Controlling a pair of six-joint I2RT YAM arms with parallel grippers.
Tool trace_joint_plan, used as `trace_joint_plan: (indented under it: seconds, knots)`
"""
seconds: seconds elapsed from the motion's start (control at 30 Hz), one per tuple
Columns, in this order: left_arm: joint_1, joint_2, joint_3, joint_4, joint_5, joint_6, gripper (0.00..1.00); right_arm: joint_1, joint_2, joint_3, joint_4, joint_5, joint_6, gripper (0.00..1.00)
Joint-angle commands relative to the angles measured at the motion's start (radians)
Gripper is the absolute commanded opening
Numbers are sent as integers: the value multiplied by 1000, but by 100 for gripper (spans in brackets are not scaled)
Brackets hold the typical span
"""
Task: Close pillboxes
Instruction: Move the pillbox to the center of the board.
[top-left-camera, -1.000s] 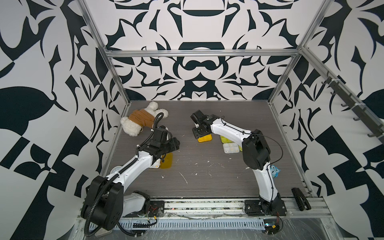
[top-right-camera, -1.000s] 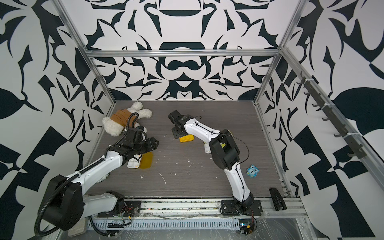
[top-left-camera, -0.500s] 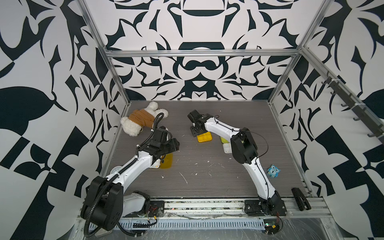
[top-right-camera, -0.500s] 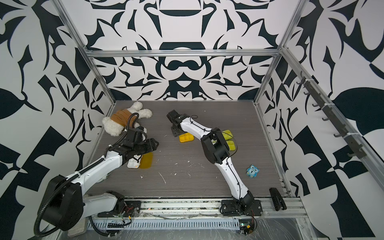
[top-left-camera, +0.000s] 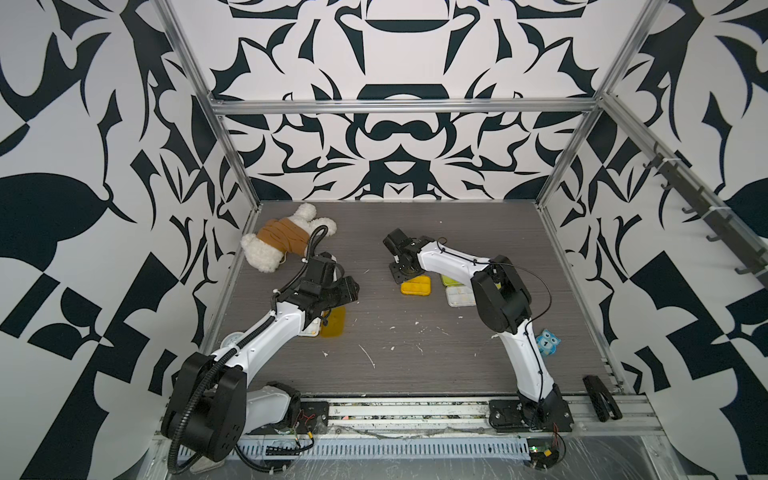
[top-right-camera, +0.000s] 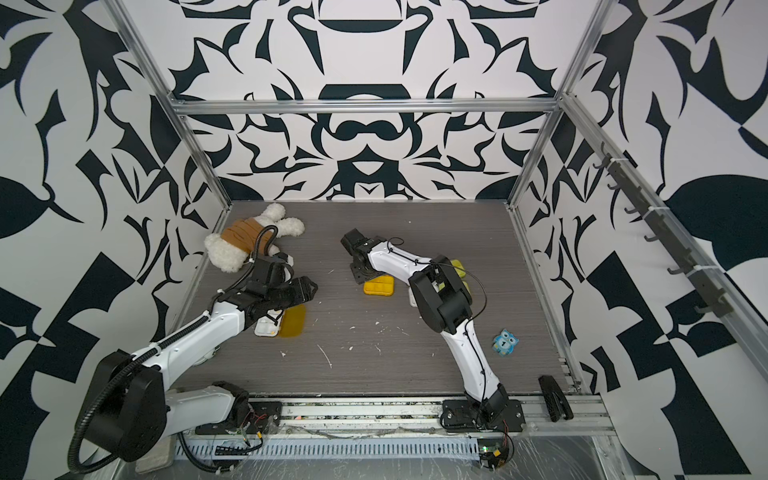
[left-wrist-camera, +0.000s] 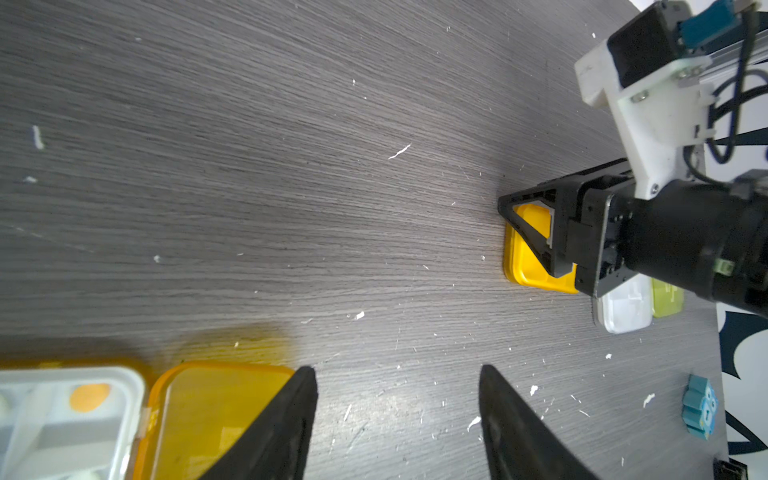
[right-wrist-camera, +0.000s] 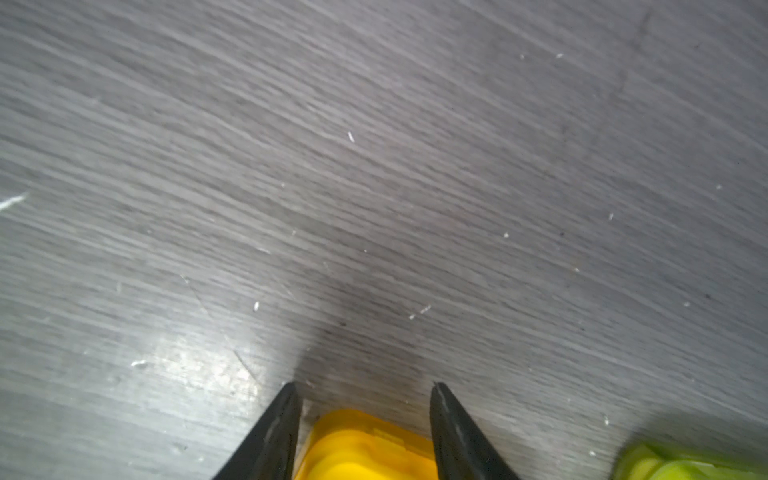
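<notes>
1. Here, a grey wood-grain table (top-left-camera: 415, 353) carries two robot arms and several pillboxes.
2. Toward the left, an open amber pillbox (top-left-camera: 334, 322) lies flat, with its white tray (left-wrist-camera: 62, 415) beside the flipped-out lid (left-wrist-camera: 216, 407).
3. The left gripper (left-wrist-camera: 395, 368) hovers just above that lid, jaws spread with nothing between them.
4. Mid-table and farther back lies a closed yellow pillbox (top-left-camera: 415, 286).
5. The right gripper (right-wrist-camera: 362, 384) sits low over it, jaws spread, and the box's end shows between the fingertips. Contact cannot be told.
6. Just right of it are a yellow-green pillbox (top-right-camera: 457, 266) and a clear pillbox (top-left-camera: 459, 297), both partly hidden by the right arm.
7. A blue owl toy (top-left-camera: 547, 343) lies near right, and a plush toy (top-left-camera: 282, 241) lies far left.
</notes>
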Motion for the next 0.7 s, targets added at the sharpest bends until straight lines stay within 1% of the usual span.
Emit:
trace_joint_plan:
  seconds: [0.0,0.1,0.2,0.27,0.33,0.4,0.43,0.5,0.57,0.63,0.67]
  knots:
    - [3,-13,29,-30,-7,7,65,13,-45,9,-4,23,-25,54]
    - [3,-29,32,-54,-44,8,65,29,-55,-2,-11,50,-46,54]
    - [17,-60,32,-102,-141,-10,67,46,-93,-36,-3,80,-52,54]
    - [69,-87,22,-128,-171,-43,68,59,-138,-49,3,68,-43,54]
    - [139,-109,7,-141,-172,-77,69,71,-178,-60,15,22,-20,54]
    - [215,-120,-12,-144,-166,-105,70,86,-211,-66,26,4,9,53]
    - [258,-122,-23,-149,-157,-123,70,98,-224,-71,34,-34,19,52]
    - [339,-110,-44,-152,-134,-153,71,120,-242,-79,45,-44,23,52]
    - [424,-78,-67,-128,-61,-185,71,134,-249,-82,50,-54,26,52]
    - [472,-36,-80,-115,-8,-208,70,142,-255,-92,59,-70,28,52]
    - [481,-17,-81,-103,6,-204,70,144,-258,-98,61,-72,29,51]
